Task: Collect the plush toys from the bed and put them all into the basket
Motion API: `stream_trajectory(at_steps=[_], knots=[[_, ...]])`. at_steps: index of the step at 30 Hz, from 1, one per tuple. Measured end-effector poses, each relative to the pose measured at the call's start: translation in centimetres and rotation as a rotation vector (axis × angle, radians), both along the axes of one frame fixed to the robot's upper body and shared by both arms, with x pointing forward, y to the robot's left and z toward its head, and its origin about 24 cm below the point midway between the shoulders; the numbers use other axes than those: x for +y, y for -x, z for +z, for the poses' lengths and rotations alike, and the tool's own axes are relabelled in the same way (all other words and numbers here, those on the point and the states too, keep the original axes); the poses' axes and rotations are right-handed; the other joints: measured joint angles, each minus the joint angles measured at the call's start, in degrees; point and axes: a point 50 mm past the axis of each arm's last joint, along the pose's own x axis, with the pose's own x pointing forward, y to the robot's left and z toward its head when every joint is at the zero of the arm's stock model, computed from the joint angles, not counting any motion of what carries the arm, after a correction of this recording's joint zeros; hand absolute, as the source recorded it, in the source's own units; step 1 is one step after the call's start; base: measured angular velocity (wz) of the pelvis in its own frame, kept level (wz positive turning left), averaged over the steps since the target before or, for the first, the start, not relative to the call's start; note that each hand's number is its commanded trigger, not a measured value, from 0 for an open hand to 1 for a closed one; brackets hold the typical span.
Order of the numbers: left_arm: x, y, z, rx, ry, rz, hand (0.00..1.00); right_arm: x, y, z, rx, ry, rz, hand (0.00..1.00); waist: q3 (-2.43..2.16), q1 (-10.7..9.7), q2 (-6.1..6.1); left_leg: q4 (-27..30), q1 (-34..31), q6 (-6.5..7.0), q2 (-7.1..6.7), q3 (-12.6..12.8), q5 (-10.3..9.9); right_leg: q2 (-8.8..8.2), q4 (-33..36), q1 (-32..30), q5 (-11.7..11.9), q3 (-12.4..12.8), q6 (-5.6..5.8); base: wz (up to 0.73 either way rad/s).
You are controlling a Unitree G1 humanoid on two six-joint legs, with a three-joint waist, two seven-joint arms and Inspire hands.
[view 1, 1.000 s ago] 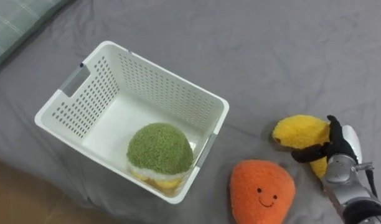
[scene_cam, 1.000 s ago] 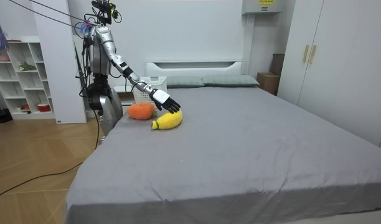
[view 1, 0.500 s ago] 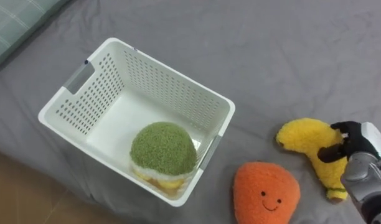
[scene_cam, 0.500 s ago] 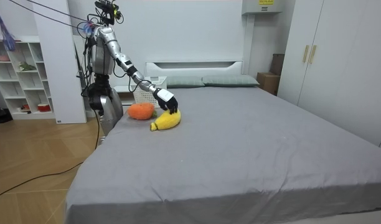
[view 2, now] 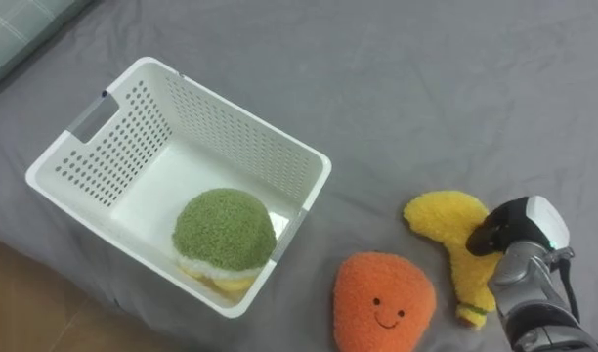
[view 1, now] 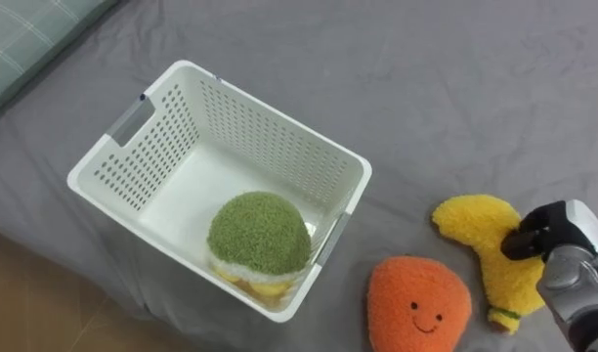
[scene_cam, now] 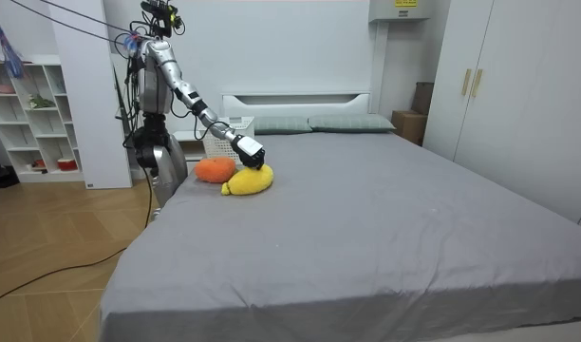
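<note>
A green checked pillow [view 1: 25, 34] is pictured at the far left, at the head end of the grey bed [view 1: 436, 78]. Beside it, close to the side edge of the bed where the wooden floor [view 1: 35, 313] begins, a white perforated basket [view 1: 148, 156] is seen standing upright with a grey handle slot in its short wall. A round green plush toy [view 1: 258, 233] lies inside it, pressed into the corner nearest the robot, with a pale yellow underside showing below the green. To the right of the basket, near it but apart, an orange plush toy [view 1: 416, 303] with a stitched smile lies flat on the sheet. Just beside that, further right, a yellow banana-shaped plush toy [view 1: 480, 235] rests on the bed, its stem end pointing towards the side edge. The right hand [view 1: 565, 227] is laid over the middle of the banana toy, and its dark fingers [view 1: 524, 242] are curled down round the plush in a grip. In the room view the robot is seen standing on the floor at the bed's side edge, near the head corner, with its right arm stretched down across the mattress to the two toys.
</note>
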Motion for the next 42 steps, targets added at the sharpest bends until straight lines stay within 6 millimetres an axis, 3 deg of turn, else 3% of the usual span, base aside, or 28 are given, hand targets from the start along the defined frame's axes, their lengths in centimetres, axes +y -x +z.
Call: stream_trajectory(at_steps=[7, 12, 15, 19, 23, 28, 33, 38, 42], knots=[[-0.2, 0.0, 0.0, -0.008, 0.004, 0.006, 0.00, -0.2, 1.4, -0.7, -0.017, -0.021, -0.009, 1.00, -0.52, -0.2, 0.90, -0.1, 1.7, 0.01, -0.03, 0.0, 0.0, -0.06, -0.1, 1.8, 0.0, -0.5, 0.04, 0.02], [-0.2, 0.5, 0.0, -0.014, 0.005, 0.011, 0.00, -0.3, 2.5, -1.3, -0.009, -0.028, -0.007, 1.00, -1.15, -1.0, 1.90, -1.8, 5.2, 0.08, -0.07, 0.1, 0.0, -0.09, -0.9, 5.2, -0.1, -1.0, 0.20, 0.02], [-0.1, 1.9, 0.0, -0.002, 0.002, 0.042, 0.00, -0.3, 2.5, -0.9, -0.055, -0.035, -0.007, 1.00, -1.62, -2.5, 2.66, -2.3, 6.5, 0.11, -0.11, 0.2, 0.1, -0.13, -0.9, 6.5, -0.3, -1.0, 0.45, 0.00], [0.4, 3.6, 0.1, 0.016, -0.012, 0.097, 0.00, -0.6, 2.7, -0.2, -0.112, -0.038, -0.024, 1.00, -1.69, -3.3, 2.82, -3.2, 9.2, 0.05, -0.17, 0.3, 0.2, -0.20, -0.9, 8.7, -0.5, -0.9, 0.82, -0.03], [1.0, 4.9, 0.3, 0.025, -0.034, 0.154, 0.00, 0.4, 1.9, 1.6, -0.219, 0.006, 0.072, 1.00, -1.58, -4.2, 2.44, -3.3, 11.2, 0.02, -0.25, 0.3, 0.2, -0.21, -0.9, 10.4, -0.7, -0.2, 0.80, -0.05], [0.8, 5.1, 0.3, 0.020, -0.044, 0.170, 0.00, 2.4, 0.8, 4.5, -0.369, 0.046, 0.198, 1.00, -1.22, -4.4, 2.24, -3.4, 12.7, 0.05, -0.57, 0.3, 0.2, -0.17, -0.9, 11.8, -1.0, 1.7, 0.83, -0.01], [0.1, 5.1, 0.0, 0.023, -0.034, 0.194, 0.00, 4.0, -0.4, 7.4, -0.490, 0.066, 0.288, 1.00, -1.43, -5.0, 1.94, -3.4, 12.9, 0.21, -0.91, 0.6, 0.3, -0.28, -0.8, 11.8, -1.0, 2.1, 0.87, -0.03], [-0.2, 5.2, -0.2, 0.035, -0.026, 0.198, 0.00, 7.1, -1.4, 12.4, -0.680, 0.116, 0.445, 1.00, -1.64, -4.6, 1.60, -4.2, 14.2, 0.26, -0.75, 1.7, 0.4, -0.15, -0.7, 12.0, -1.0, 3.4, 0.87, -0.12], [-0.3, 4.6, -0.2, 0.024, -0.021, 0.196, 0.00, 8.5, -1.6, 14.9, -0.790, 0.122, 0.502, 1.00, -1.50, -4.4, 1.27, -4.5, 14.8, 0.26, -0.74, 1.6, 0.4, -0.09, -0.8, 12.6, -1.0, 3.5, 0.88, -0.01]])
